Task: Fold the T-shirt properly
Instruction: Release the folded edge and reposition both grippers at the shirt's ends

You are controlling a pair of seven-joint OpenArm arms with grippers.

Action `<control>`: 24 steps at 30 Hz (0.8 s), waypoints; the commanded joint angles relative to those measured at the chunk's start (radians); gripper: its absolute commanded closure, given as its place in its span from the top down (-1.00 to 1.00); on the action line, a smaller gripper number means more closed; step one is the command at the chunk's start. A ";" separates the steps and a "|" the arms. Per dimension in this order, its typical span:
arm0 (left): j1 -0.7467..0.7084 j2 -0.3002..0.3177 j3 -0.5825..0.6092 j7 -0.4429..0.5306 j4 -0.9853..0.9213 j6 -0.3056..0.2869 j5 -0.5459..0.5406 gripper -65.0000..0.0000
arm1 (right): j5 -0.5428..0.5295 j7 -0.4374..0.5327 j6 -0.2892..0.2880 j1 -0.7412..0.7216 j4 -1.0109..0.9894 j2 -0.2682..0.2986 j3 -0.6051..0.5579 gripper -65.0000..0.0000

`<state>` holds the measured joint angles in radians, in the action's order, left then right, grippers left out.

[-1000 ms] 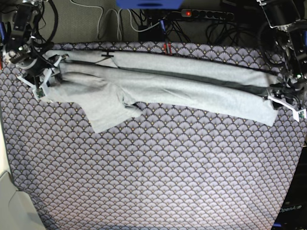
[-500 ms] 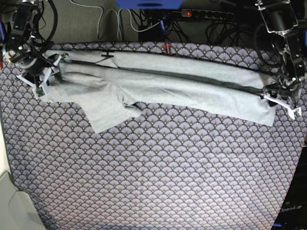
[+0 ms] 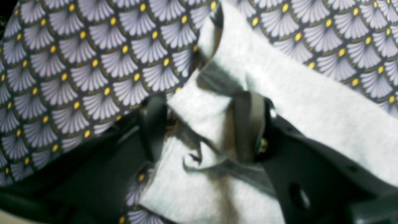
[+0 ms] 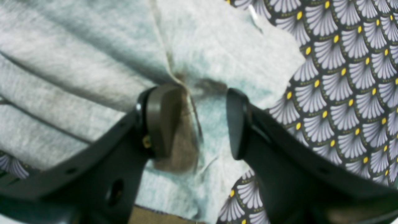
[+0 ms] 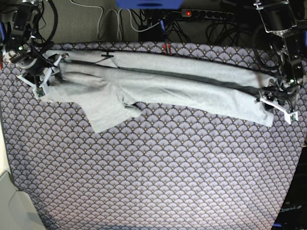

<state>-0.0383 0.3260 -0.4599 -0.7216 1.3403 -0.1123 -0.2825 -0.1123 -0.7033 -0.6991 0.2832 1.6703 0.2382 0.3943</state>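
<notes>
The scene holds 1 light grey T-shirt (image 5: 158, 88), lying in a long band across the far part of the table, with 1 short sleeve (image 5: 108, 112) spread toward the near left. There is 1 fan-patterned tablecloth (image 5: 168, 177) under it. 2 grippers are present, the right gripper (image 5: 41, 79) at far left and the left gripper (image 5: 278, 105) at far right. Beyond the far edge lies 1 power strip (image 5: 201, 14).
</notes>
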 commanded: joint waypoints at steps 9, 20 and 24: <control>0.025 0.002 -0.001 0.021 -0.086 -0.002 -0.004 0.04 | -0.010 0.020 0.001 -0.005 0.014 0.016 0.004 -0.12; 0.022 0.000 -0.001 0.021 -0.180 -0.002 -0.004 0.03 | -0.010 0.021 0.001 -0.006 0.014 0.023 0.004 -0.12; 0.022 -0.018 -0.001 0.021 -0.242 -0.002 -0.004 -0.20 | -0.010 0.021 0.001 -0.006 0.014 0.034 0.004 -0.12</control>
<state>0.0017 0.3180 -0.4679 -0.5766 1.1316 -0.1432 -0.3294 -0.1120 -0.7025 -0.6991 0.2821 1.6703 0.2604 0.3931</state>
